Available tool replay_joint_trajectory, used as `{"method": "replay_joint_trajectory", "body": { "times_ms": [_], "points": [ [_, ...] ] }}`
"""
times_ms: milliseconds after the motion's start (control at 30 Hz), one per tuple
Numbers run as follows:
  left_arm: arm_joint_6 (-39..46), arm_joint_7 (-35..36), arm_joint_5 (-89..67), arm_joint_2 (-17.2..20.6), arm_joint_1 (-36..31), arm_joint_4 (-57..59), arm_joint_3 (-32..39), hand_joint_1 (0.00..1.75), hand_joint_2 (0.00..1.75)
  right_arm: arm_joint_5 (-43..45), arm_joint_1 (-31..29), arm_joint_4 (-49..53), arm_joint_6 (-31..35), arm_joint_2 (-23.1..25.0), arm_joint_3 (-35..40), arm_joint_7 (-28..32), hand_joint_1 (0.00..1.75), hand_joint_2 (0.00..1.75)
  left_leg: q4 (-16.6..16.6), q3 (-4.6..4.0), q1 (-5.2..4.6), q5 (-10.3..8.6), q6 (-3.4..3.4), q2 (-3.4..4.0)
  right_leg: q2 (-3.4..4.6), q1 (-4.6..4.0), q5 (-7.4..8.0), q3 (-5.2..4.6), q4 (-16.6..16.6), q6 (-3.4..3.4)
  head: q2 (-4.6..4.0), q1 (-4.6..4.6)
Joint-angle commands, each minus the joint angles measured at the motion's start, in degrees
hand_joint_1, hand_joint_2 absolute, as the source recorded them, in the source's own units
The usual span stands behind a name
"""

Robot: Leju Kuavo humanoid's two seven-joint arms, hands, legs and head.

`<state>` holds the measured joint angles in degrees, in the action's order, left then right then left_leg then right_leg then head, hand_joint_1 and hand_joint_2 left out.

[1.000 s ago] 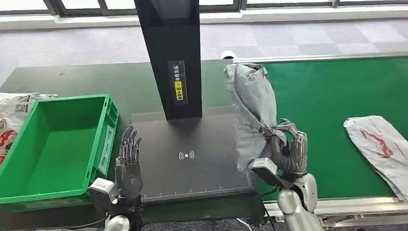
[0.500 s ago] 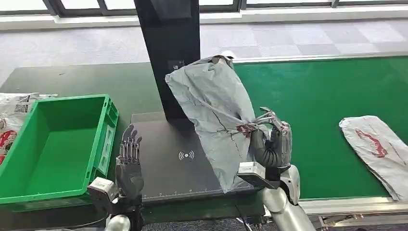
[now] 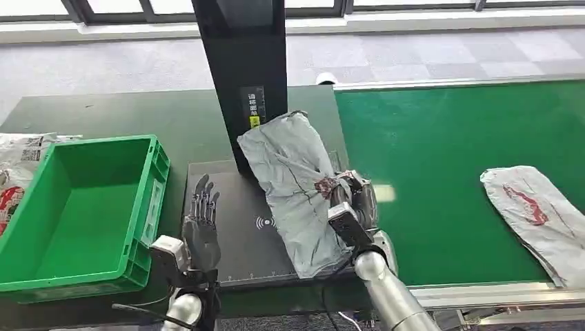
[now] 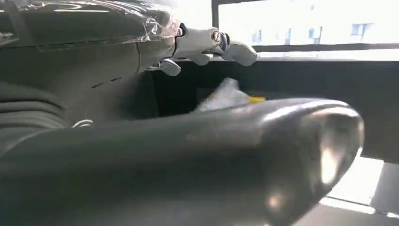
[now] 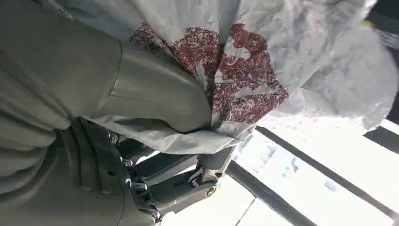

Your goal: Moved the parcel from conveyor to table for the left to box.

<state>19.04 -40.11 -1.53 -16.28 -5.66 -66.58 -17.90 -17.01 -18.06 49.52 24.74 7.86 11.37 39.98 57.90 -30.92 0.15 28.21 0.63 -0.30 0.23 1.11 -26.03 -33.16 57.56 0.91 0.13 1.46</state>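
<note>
- Right hand [image 3: 353, 200] gripped the grey parcel [image 3: 293, 186] at its right edge, beside a dark red printed patch; in the right wrist view the thumb [image 5: 155, 101] pressed onto the wrinkled plastic of the parcel [image 5: 301, 61] and the darker fingers [image 5: 174, 176] curled beneath a fold of it.
- The parcel lay slantwise over the right part of the black scanner pad [image 3: 234, 241]; its far end leaned toward the base of the black upright column [image 3: 241, 76], and its near end reached almost to the pad's front edge. Whether the whole length touched the pad could not be told.
- Left hand [image 3: 202, 227] held nothing; fingers straight and a little apart, pointing away from the robot, over the left part of the pad. In the left wrist view the thumb [image 4: 226, 155] filled much of the frame, blurred.
- A white wireless symbol [image 3: 264, 222] on the pad sat between the left hand and the parcel.
- The pad rested on a dark green counter [image 3: 103, 114].
- Green crate [image 3: 76, 207] stood just left of the pad, near the left hand.
- White printed bags [image 3: 17, 165] lay at the far left, beyond the crate.
- Green conveyor [image 3: 448, 145] ran to the right of the counter; a second white parcel with red print [image 3: 538, 214] lay on it, well apart from the right hand.
</note>
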Motion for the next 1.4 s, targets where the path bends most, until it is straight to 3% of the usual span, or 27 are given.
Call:
{"method": "replay_joint_trajectory", "body": {
  "times_ms": [33,333,367,400,633,733,967,1000,1100,1200,1300,1333,1400],
  "points": [
    [-0.24,0.11,-1.12,2.37,-3.57,7.2,-3.44,0.0,0.0,0.95,-5.65,-16.63,-0.43,3.72,-1.91,0.02,1.75,1.75,-0.15,0.05,0.02,-0.06,0.04,0.1,0.05,-0.04,0.07,0.01,-0.13,-0.1,0.0,0.0],
    [0.81,0.11,-3.64,1.99,-1.92,4.49,-3.95,0.0,0.0,-0.33,-3.08,-11.75,-1.83,5.24,-3.84,-0.2,1.75,1.75,-0.13,-0.13,0.02,-0.07,0.05,0.08,0.03,-0.03,0.07,-0.16,-0.12,-0.1,0.0,0.0],
    [0.52,0.11,-3.73,1.84,-2.6,5.4,-3.99,0.0,0.0,-1.46,-1.85,-9.63,-2.03,5.03,-3.85,-0.33,1.08,1.75,-0.06,-0.17,0.0,-0.04,0.05,0.01,-0.02,-0.01,0.02,-0.17,-0.04,-0.07,0.0,0.0],
    [1.34,0.11,-4.24,1.74,-2.84,5.55,-4.02,0.0,0.0,-2.38,-1.4,-8.7,-2.04,5.0,-3.85,-0.42,0.03,1.75,-0.12,-0.15,0.02,-0.07,0.05,0.01,-0.04,-0.03,0.05,-0.15,-0.11,-0.1,0.0,0.0],
    [8.29,2.72,-6.68,0.41,-1.44,2.76,-4.18,0.0,0.0,-1.39,0.81,-4.51,-8.53,5.35,-4.91,-1.16,0.0,1.75,-0.03,-0.2,0.0,-0.03,0.03,-0.04,-0.06,0.0,-0.01,-0.2,-0.03,-0.05,0.0,0.0],
    [6.66,5.41,-5.91,1.0,-0.13,1.6,-4.15,0.0,0.0,-4.13,2.79,-1.28,-6.44,5.25,-4.37,-4.57,0.0,1.75,-0.09,-0.17,0.01,-0.05,0.04,-0.02,-0.05,-0.03,0.02,-0.18,-0.09,-0.08,0.0,0.0],
    [6.43,5.42,-5.9,1.11,-0.15,1.67,-4.06,0.0,0.0,-4.29,3.57,0.14,-6.56,5.01,-4.3,-4.87,0.0,1.75,-0.07,-0.18,0.0,-0.04,0.04,0.01,-0.03,-0.01,0.01,-0.2,-0.06,-0.07,0.0,0.0],
    [5.24,5.64,-5.22,1.09,-0.05,1.66,-3.72,0.0,0.0,-6.52,4.26,1.39,-4.77,4.63,-3.5,-6.68,0.0,0.0,-0.11,-0.16,0.02,-0.05,0.05,0.01,-0.04,-0.03,0.03,-0.17,-0.1,-0.1,0.0,0.0],
    [4.08,5.07,-5.07,1.32,0.49,0.72,-2.87,0.0,0.0,-11.24,8.74,8.16,-2.49,3.39,-1.93,-11.12,0.0,0.0,-0.07,-0.17,0.0,-0.04,0.04,-0.05,-0.08,-0.01,0.0,-0.17,-0.06,-0.06,0.0,0.0],
    [7.72,3.45,-8.11,1.67,0.6,-0.04,-2.6,0.0,0.0,-16.0,17.45,22.33,-0.85,2.78,-0.71,-15.66,0.0,0.0,-0.09,-0.19,0.01,-0.04,0.04,-0.21,-0.25,-0.03,-0.05,-0.13,-0.08,-0.08,0.0,0.0],
    [7.23,6.62,-11.59,3.62,1.37,-1.56,-3.4,0.0,0.0,-17.97,25.74,36.43,4.47,3.49,-0.51,-13.99,0.0,0.0,-0.1,-0.18,0.03,-0.01,0.05,-0.28,-0.33,-0.05,-0.11,-0.11,-0.1,-0.1,0.0,0.0],
    [5.15,6.39,-10.82,4.03,1.84,-2.71,-2.85,0.0,0.0,-17.86,28.03,40.24,6.01,3.31,-0.2,-13.91,0.0,1.75,-0.09,-0.2,-0.01,0.01,0.06,-0.31,-0.32,-0.01,-0.14,-0.14,-0.04,-0.1,0.0,0.0],
    [5.67,5.81,-14.62,4.33,2.32,-3.91,-2.39,0.0,0.0,-15.34,31.99,47.2,11.99,3.01,-0.02,-11.23,0.0,1.75,-0.07,-0.28,-0.03,0.02,0.06,-0.21,-0.24,0.02,-0.14,-0.24,0.0,-0.12,0.0,0.0]
  ]
}}
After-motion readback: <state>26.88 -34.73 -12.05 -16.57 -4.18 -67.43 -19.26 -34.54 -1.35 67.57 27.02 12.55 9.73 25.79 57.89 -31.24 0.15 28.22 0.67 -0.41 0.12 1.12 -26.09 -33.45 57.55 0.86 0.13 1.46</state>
